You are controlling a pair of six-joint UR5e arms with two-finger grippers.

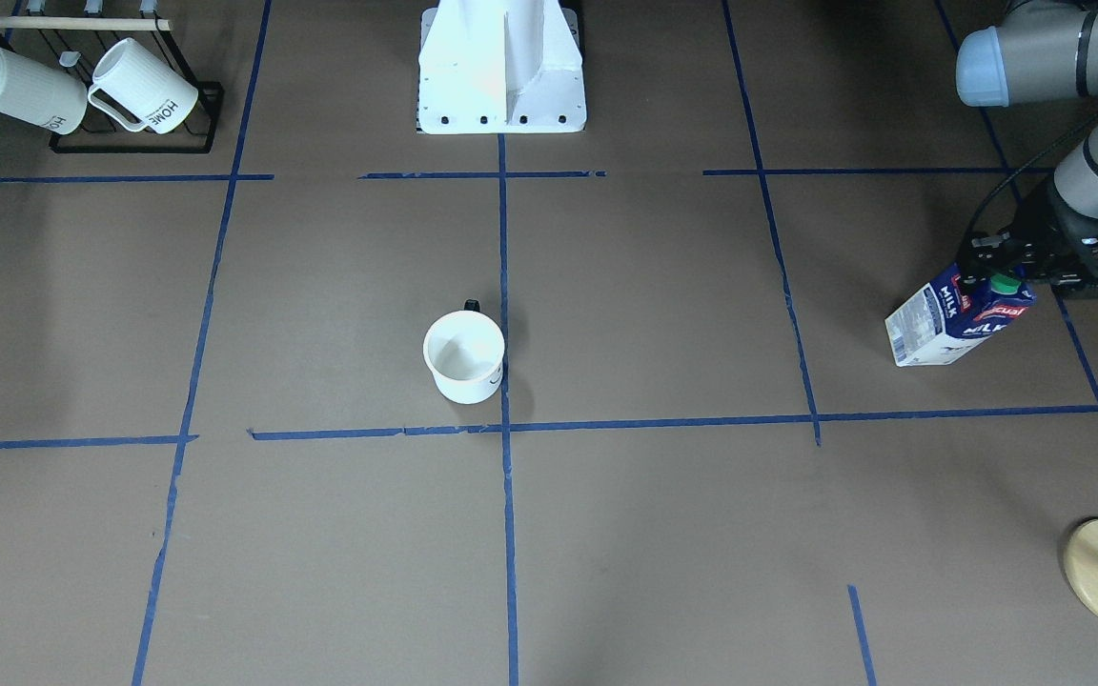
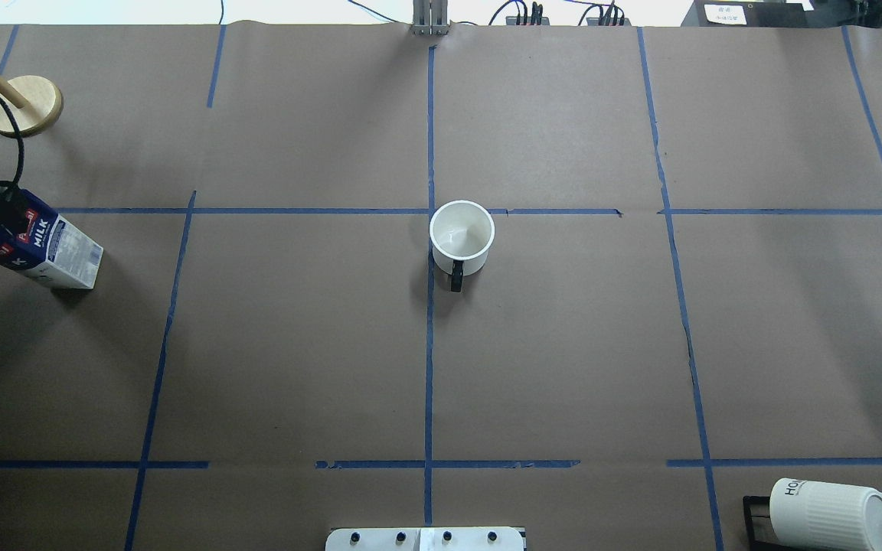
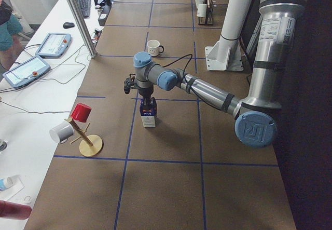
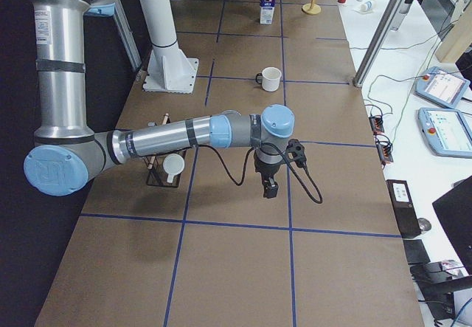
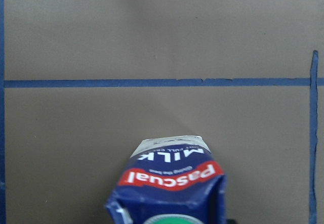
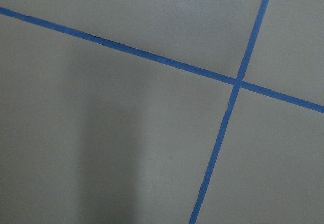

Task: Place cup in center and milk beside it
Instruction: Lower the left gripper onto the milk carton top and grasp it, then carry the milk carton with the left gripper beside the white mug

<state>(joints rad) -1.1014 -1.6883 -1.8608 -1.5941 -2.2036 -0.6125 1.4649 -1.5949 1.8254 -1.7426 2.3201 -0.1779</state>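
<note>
Half done, I'd say. Clock directions are from the overhead view, with 12 pointing away from the robot.

Off to the right, the right gripper (image 4: 267,187) hangs over a bare patch of the brown paper-covered worktop (image 2: 295,344) with nothing near it. It only shows from the side camera, so I can't tell if it's released or clenched. Off at about 4 o'clock from the middle is the black wire rack (image 2: 751,520) with the ribbed white "HOME" mugs (image 2: 824,513), which aren't part of this job.

Next out, the smooth white mug with the small black handle (image 2: 462,237) stands upright just at 4 o'clock of the blue tape crossing (image 2: 430,211). It's practically touching the lines, with its handle pointing to 6. The cup part looks finished to me.

What's left is the milk. The dark-blue and white gable-top carton with the red Pascual label (image 2: 50,252) is way out at 9 o'clock from the mug, well apart from it. The left gripper (image 1: 997,265) is right at its top by the green cap. It looks lined up for a grab, but I honestly can't tell whether it has clamped.

Farthest off, at 12 o'clock of the carton, is a round wooden peg stand (image 2: 24,107).
</note>
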